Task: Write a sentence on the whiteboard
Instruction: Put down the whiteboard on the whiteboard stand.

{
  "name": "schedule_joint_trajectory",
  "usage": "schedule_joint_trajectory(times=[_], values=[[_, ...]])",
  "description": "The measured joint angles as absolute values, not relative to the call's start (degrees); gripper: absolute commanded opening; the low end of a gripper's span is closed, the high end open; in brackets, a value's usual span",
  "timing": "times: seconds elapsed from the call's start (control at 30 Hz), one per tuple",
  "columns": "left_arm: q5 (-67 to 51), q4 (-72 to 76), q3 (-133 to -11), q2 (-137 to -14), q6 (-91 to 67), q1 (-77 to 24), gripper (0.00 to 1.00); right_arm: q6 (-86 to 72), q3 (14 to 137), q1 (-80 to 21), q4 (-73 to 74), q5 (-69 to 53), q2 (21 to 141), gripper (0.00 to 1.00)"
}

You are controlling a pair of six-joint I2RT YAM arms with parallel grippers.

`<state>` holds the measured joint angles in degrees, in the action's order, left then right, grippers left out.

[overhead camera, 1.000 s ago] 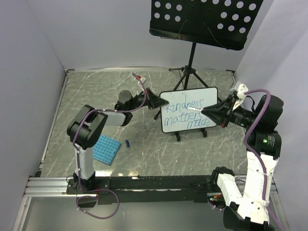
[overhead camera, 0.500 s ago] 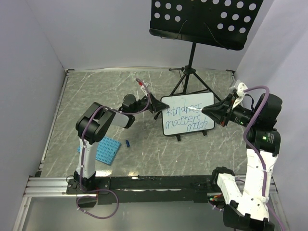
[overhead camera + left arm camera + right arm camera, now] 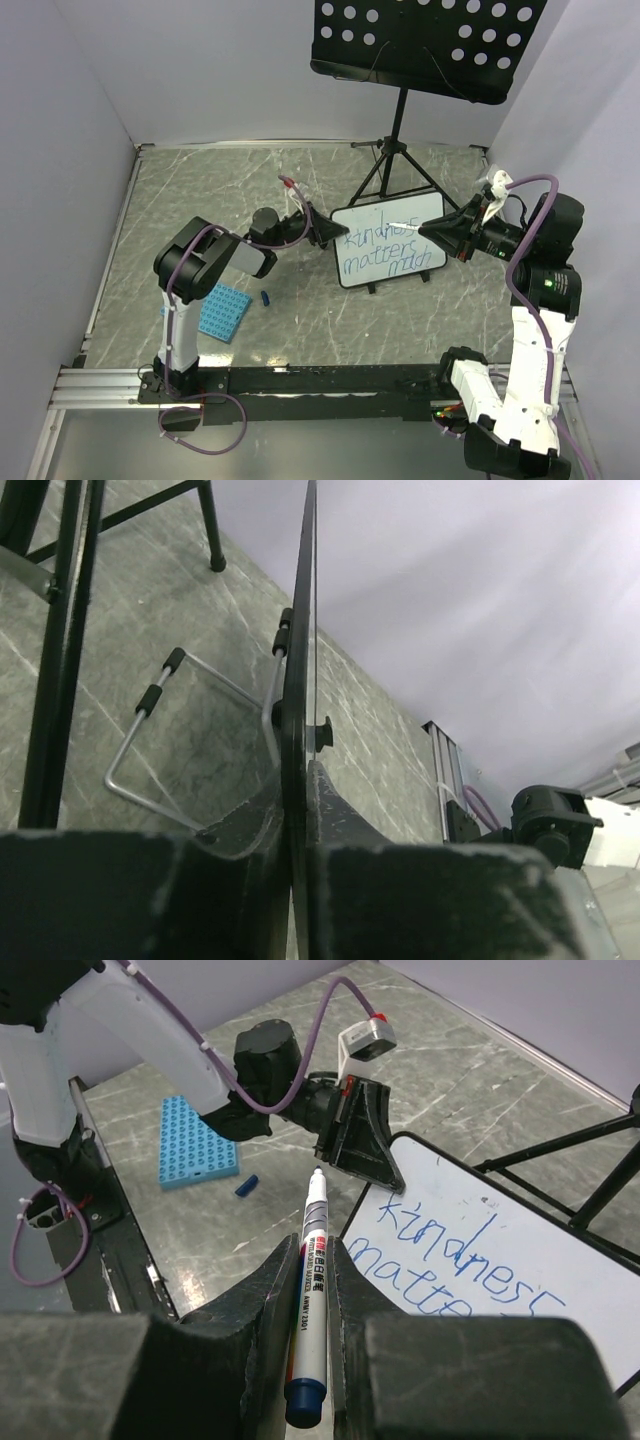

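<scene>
Starting at the left, the left end effector (image 3: 322, 228) is closed down on the left rim of the whiteboard (image 3: 425, 210). Its wrist view shows the thin board edge-on, pinched between the fingers (image 3: 335, 815). The board stands propped near the middle of the bench (image 3: 200, 190), just in front of the tripod legs, its face turned toward the right arm. On it the sentence (image 3: 390, 250) runs in blue script, "kindness" above and "matters much" below, so the writing looks complete or very nearly so. What seems left is lifting away and perhaps letting go of the board. At the right, the right end effector (image 3: 432, 231) is clamped on an uncapped marker (image 3: 315, 1210), held over the board's upper part. Whether the tip touches the surface cannot be told.
</scene>
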<state>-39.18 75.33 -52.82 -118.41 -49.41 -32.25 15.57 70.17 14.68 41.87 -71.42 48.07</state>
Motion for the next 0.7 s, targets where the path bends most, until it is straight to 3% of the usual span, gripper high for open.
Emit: schedule_joint_trajectory(times=[0.13,0.4,0.5,0.6,0.7], values=[[-39.75,75.02,-52.4,-117.95,-47.94,-32.69,0.38,15.44,70.06,14.68,41.82,-71.42,48.18,0.0],[-39.81,74.41,-52.4,-117.84,-47.09,-32.99,0.52,15.42,70.06,14.68,41.82,-71.42,48.16,0.0],[-39.77,74.35,-52.4,-117.58,-46.61,-32.99,0.61,15.44,70.06,14.68,41.82,-71.42,48.14,0.0],[-39.09,74.32,-52.14,-116.6,-45.43,-32.99,0.78,15.44,70.06,14.7,41.82,-71.42,48.14,0.0],[-36.99,74.24,-50.0,-113.65,-44.03,-32.75,0.85,15.46,70.06,14.81,41.85,-71.4,48.14,0.0]])
